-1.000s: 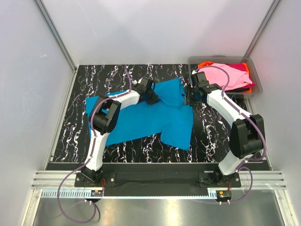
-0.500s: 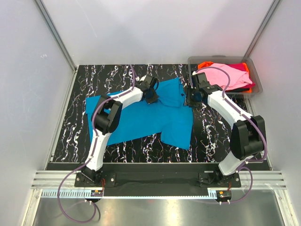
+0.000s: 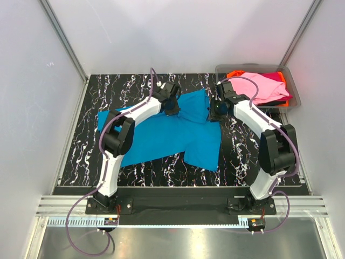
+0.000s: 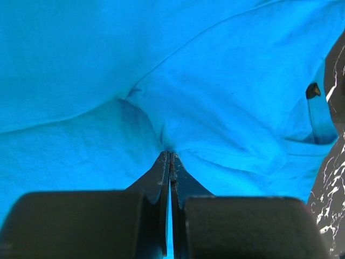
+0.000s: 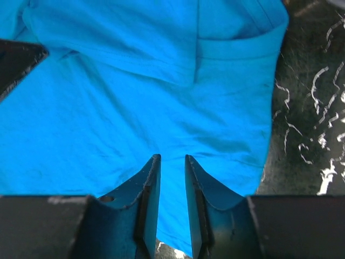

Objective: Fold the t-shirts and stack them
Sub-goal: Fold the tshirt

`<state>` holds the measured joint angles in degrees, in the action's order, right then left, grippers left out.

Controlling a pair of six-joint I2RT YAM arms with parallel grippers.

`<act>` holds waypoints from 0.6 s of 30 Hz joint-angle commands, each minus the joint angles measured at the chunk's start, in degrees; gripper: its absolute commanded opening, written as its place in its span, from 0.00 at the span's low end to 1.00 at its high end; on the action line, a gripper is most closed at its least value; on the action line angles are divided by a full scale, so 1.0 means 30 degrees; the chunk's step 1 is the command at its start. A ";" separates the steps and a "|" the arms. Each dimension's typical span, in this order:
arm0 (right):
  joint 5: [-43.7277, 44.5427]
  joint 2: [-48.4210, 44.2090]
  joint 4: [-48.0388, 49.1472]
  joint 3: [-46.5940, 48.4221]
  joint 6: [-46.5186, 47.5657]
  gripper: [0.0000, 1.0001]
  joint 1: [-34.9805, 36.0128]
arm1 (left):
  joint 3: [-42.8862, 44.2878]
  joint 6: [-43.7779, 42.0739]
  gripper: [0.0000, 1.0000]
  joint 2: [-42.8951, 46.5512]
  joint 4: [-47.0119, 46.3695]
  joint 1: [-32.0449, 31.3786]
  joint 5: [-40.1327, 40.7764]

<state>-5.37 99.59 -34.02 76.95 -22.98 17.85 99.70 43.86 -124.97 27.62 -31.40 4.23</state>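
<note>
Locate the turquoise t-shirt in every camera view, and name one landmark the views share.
Top external: turquoise t-shirt spread mid-table, between the two arms.
Left wrist: fills almost the whole picture, pinched in the shut left end effector.
Right wrist: covers the left and centre.
Shared landmark: the black marbled table, seen at each wrist view's right edge.

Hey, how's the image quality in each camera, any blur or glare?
Top view: sharp, evenly lit, glare on the near metal strip. Left wrist: turquoise t-shirt fills the frame, near fingers soft. Right wrist: fingers slightly blurred, tinted blue.
</note>
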 commanded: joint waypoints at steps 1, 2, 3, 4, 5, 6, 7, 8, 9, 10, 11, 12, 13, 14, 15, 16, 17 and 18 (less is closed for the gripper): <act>-0.0468 0.0609 0.0500 0.1449 -0.0191 0.32 0.0057 | -0.0185 -0.0732 0.00 0.1429 -0.0094 0.0007 -0.0794; -0.0409 0.0728 0.0471 0.1537 -0.0162 0.32 0.0086 | -0.0332 -0.0790 0.00 0.1547 -0.0094 0.0036 -0.0969; -0.0351 0.0816 0.0471 0.1712 -0.0190 0.32 0.0086 | -0.0652 -0.0762 0.00 0.1664 -0.0123 0.0094 -0.1086; -0.0321 0.0991 0.0471 0.1801 -0.0191 0.32 0.0086 | -0.0829 -0.0703 0.00 0.1781 -0.0094 0.0124 -0.1233; -0.0321 0.1050 0.0471 0.1860 -0.0162 0.32 0.0057 | -0.0976 -0.0674 0.00 0.1928 -0.0123 0.0182 -0.1292; -0.0292 0.1109 0.0471 0.1919 -0.0132 0.32 0.0086 | -0.1123 -0.0644 0.00 0.1900 -0.0094 0.0299 -0.1844; -0.0204 0.1197 0.0442 0.1948 -0.0103 0.32 0.0086 | -0.1240 -0.0644 0.00 0.1900 -0.0123 0.0329 -0.1994; -0.0146 0.1401 0.0471 0.1949 -0.0132 0.32 0.0057 | -0.1270 -0.0615 0.00 0.1871 -0.0094 0.0387 -0.2199; -0.0145 0.1519 0.0471 0.2007 -0.0103 0.32 0.0086 | -0.1358 -0.0615 0.00 0.1842 -0.0065 0.0475 -0.2317; -0.0145 0.1868 0.0442 0.2065 -0.0074 0.32 0.0086 | -0.1387 -0.0557 0.00 0.1812 -0.0065 0.0505 -0.2434; -0.0174 0.2074 0.0471 0.2153 -0.0074 0.33 0.0086 | -0.1417 -0.0527 0.00 0.1754 -0.0065 0.0563 -0.2783; -0.0174 0.2279 0.0471 0.2386 -0.0016 0.34 0.0115 | -0.1446 -0.0440 0.00 0.1608 -0.0036 0.0708 -0.2990; 0.0029 0.2717 0.0471 0.2504 0.0014 0.34 0.0174 | -0.1417 -0.0439 0.00 0.1578 -0.0006 0.0739 -0.3195; 0.0176 0.2953 0.0471 0.2650 0.0130 0.36 0.0203 | -0.1417 -0.0439 0.00 0.1549 -0.0006 0.0797 -0.3284; 0.0293 0.3187 0.0471 0.2884 0.0132 0.37 0.0204 | -0.1388 -0.0497 0.00 0.1490 -0.0006 0.0856 -0.3372; 0.0614 0.3625 0.0442 0.3002 0.0132 0.38 0.0175 | -0.1359 -0.0556 0.00 0.1432 -0.0006 0.0885 -0.3489; 0.0704 0.3832 0.0500 0.3090 0.0219 0.39 0.0203 | -0.1329 -0.0614 0.00 0.1402 -0.0006 0.0944 -0.3867; 0.0792 0.4037 0.0471 0.3294 0.0248 0.40 0.0204 | -0.1329 -0.0731 0.00 0.1402 -0.0006 0.1002 -0.4074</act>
<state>-5.02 110.19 -33.65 83.74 -22.94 18.00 95.70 42.87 -122.72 27.79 -28.97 -4.23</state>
